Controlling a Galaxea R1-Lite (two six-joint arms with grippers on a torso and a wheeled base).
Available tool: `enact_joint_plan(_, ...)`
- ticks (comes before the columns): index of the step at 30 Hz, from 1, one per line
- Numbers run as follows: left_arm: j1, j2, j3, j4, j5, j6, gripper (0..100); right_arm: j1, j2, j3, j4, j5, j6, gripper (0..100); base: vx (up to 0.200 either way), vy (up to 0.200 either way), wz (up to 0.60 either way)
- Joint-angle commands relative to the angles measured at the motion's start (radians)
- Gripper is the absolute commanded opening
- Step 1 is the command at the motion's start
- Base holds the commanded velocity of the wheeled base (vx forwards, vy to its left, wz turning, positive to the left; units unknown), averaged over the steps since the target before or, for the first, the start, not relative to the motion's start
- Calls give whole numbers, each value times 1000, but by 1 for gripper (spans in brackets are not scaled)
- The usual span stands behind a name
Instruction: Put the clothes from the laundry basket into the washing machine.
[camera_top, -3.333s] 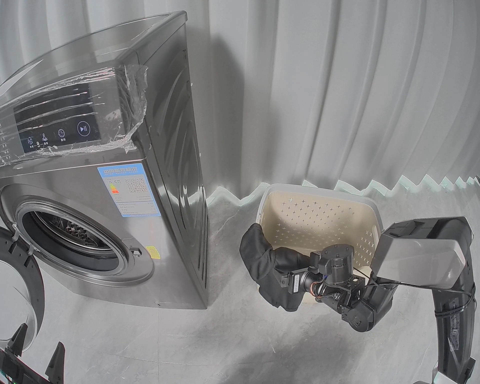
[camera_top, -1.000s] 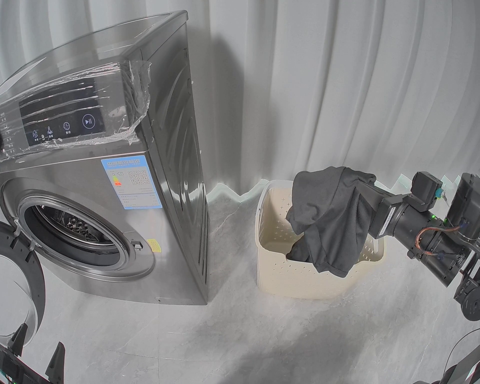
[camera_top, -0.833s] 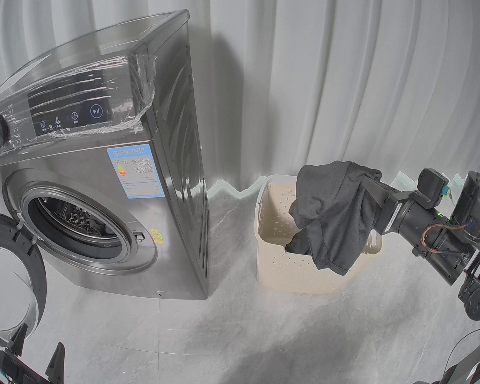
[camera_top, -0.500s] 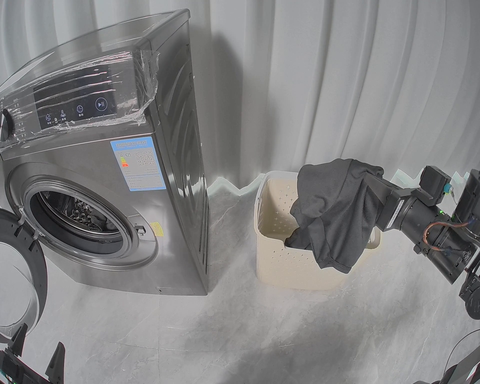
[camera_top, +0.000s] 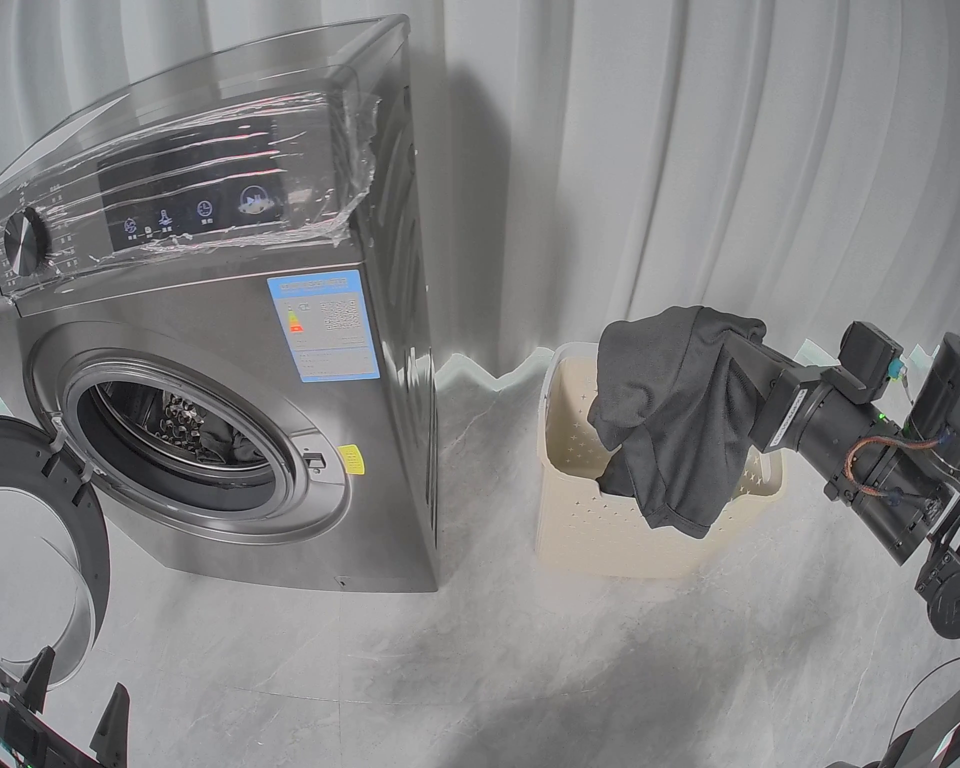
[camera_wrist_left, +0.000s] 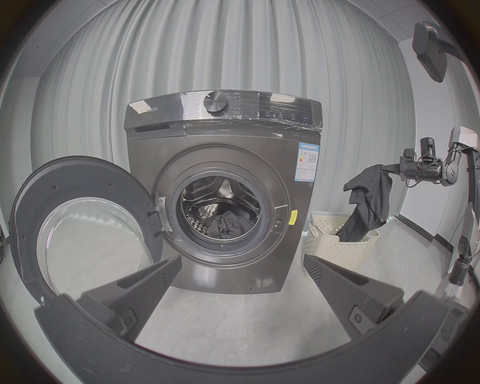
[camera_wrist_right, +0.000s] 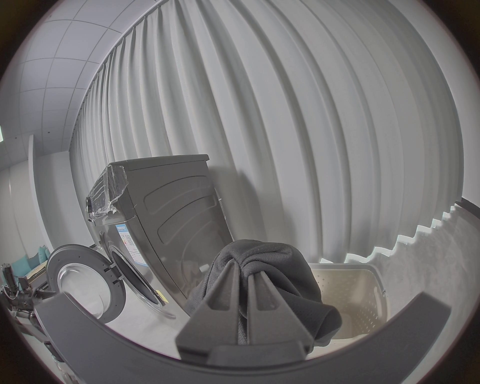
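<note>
A dark grey garment (camera_top: 670, 410) hangs from my right gripper (camera_wrist_right: 243, 270), which is shut on its bunched top. The cloth's lower end dangles over the rim of the cream laundry basket (camera_top: 600, 540) on the floor to the right of the washing machine (camera_top: 330, 450). The machine's round door (camera_top: 50, 560) is swung open to the left, and dark clothes (camera_wrist_left: 227, 225) lie in the drum. My left gripper (camera_top: 80, 680) is low in front of the door, open and holding nothing.
White curtains (camera_top: 700, 150) hang behind the machine and basket. Bare grey floor (camera_top: 450, 650) lies between me, the machine's front and the basket. The open door stands out on the left side of the drum opening.
My right gripper has lifted the dark garment from the basket's edge up above it. The head camera has shifted, so the machine and basket sit further right in the picture.
</note>
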Motion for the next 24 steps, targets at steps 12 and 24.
enact_joint_plan(12,0,-16,16,0,0,-1,100,1,9,7,-5,0,-1,0,-117,0,0)
enact_joint_plan(24,0,-16,16,0,0,-1,100,3,10,7,-5,0,-1,0,-200,0,0)
